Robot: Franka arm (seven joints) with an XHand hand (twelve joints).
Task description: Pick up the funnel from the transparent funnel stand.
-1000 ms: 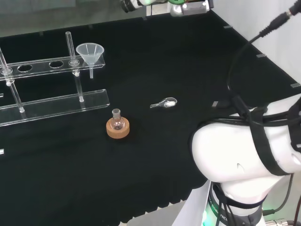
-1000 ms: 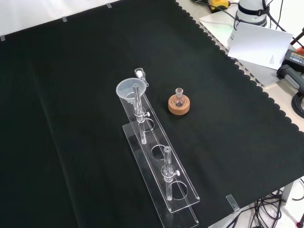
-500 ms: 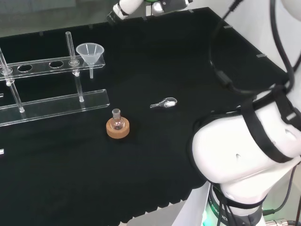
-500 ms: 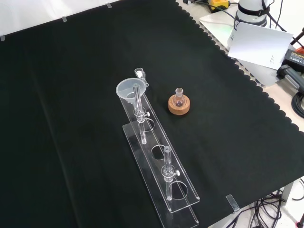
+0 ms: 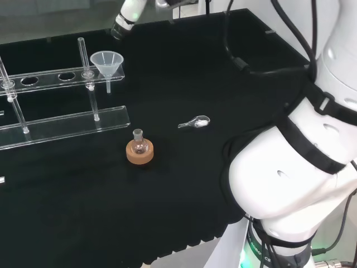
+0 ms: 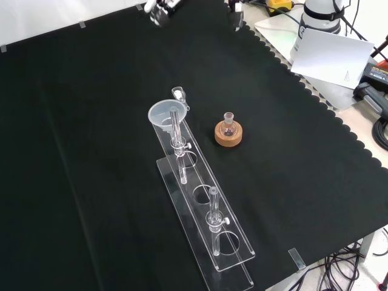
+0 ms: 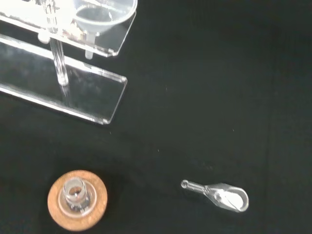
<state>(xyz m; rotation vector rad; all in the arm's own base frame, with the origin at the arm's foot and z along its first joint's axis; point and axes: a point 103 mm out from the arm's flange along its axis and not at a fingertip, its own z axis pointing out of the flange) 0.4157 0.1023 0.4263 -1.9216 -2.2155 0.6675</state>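
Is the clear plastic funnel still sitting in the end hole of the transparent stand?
Yes, in the head view the clear plastic funnel rests in the end hole of the transparent stand, its stem hanging below the upper bar.

Hand (image 5: 124, 21): cut off by the top edge in the head view, one white finger with a dark tip showing; in the front view fingertips (image 6: 159, 11) alone enter at the top edge, so finger posture cannot be judged. Funnel stand (image 5: 67, 120): left end runs out of the head view; in the wrist view its far part is cropped. Funnel (image 7: 102, 14): rim cut by the wrist view's edge, stem visible through and below the stand's upper plate. Small flask on the cork ring (image 5: 139, 152): contents too small to tell. Scoop-like clear item (image 7: 219, 195): exact kind unclear.
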